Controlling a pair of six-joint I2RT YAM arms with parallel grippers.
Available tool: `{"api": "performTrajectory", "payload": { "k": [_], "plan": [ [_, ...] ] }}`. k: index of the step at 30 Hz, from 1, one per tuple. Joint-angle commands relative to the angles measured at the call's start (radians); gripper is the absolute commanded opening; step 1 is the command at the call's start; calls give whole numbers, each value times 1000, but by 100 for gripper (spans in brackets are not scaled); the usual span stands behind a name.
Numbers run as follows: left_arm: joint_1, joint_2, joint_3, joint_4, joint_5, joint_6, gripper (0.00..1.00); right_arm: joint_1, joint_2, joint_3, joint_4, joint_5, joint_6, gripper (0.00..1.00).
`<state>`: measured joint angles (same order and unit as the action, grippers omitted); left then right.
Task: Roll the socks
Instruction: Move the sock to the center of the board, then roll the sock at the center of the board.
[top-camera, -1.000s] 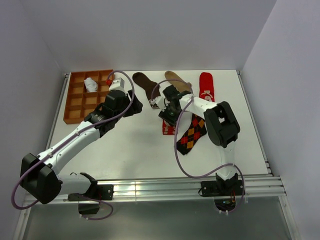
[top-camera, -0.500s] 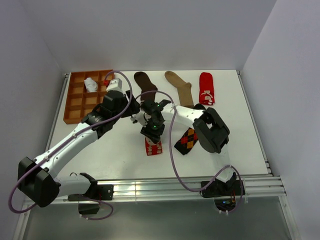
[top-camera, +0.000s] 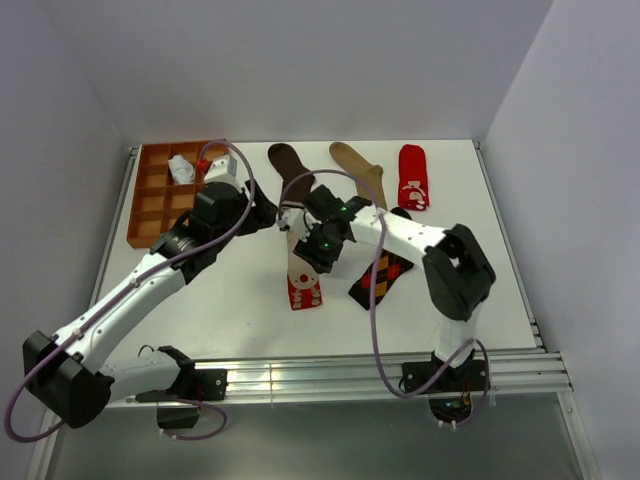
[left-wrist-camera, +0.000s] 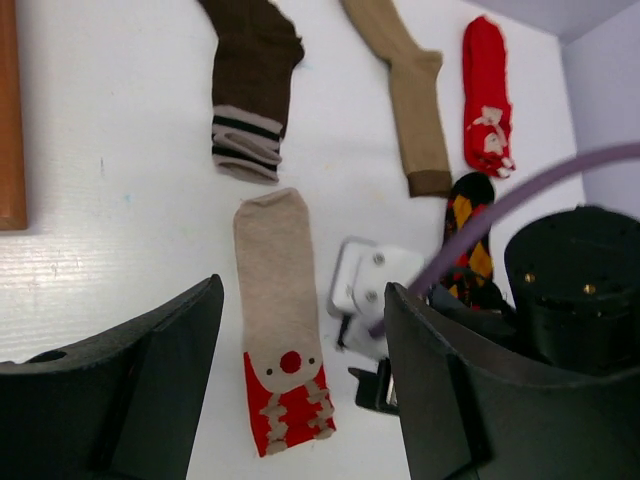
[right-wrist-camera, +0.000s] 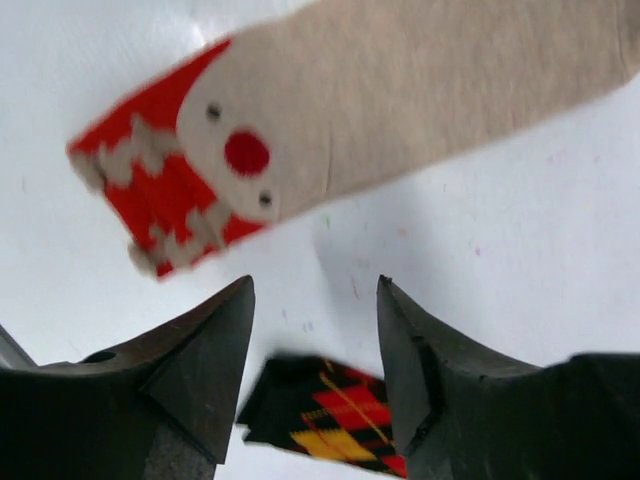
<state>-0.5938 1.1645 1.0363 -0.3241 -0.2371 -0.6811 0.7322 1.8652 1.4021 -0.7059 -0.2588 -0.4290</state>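
The beige red-cuffed sock (top-camera: 301, 288) lies flat in the middle of the table, red cuff toward the near edge; the left wrist view looks down on that sock (left-wrist-camera: 276, 280). My right gripper (top-camera: 320, 250) hovers open just right of it, and nothing is between its fingers (right-wrist-camera: 313, 290). My left gripper (top-camera: 262, 214) is open above the table, left of the sock's toe. The black-orange argyle sock (top-camera: 382, 278) lies to the right. Along the back lie the dark brown sock (top-camera: 292, 170), tan sock (top-camera: 360, 172) and red sock (top-camera: 412, 177). A white sock (top-camera: 182, 170) sits in the tray.
The orange-brown gridded tray (top-camera: 150, 215) stands at the back left. The right arm's purple cable (top-camera: 372, 320) loops over the table near the argyle sock. White walls close in the table on three sides.
My right gripper dragged the beige red-cuffed sock left from beside the argyle sock, laid it out flat and let go. The left arm shifted slightly left.
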Motion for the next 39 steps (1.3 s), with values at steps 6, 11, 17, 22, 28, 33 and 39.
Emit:
{"api": "performTrajectory", "payload": {
  "k": [6, 11, 17, 22, 28, 33, 39],
  "plan": [
    [0, -147, 162, -102, -120, -2, 77, 44, -215, -270, 144, 33, -246, 67],
    [0, -196, 211, -159, -183, -5, 78, 101, -296, -402, 249, 38, -332, 71],
    [0, -226, 217, -176, -199, 3, 78, 151, -319, -422, 295, 16, -332, 73],
    [0, -230, 205, -162, -192, 11, 78, 200, -287, -413, 306, 30, -326, 75],
    [0, -220, 197, -147, -180, 21, 78, 233, -261, -416, 318, 38, -324, 75],
    [2, -204, 179, -125, -163, 25, 78, 249, -215, -393, 318, 39, -321, 75],
    [0, -187, 160, -102, -165, 32, 78, 265, -166, -390, 364, 79, -327, 75]
  ]
}}
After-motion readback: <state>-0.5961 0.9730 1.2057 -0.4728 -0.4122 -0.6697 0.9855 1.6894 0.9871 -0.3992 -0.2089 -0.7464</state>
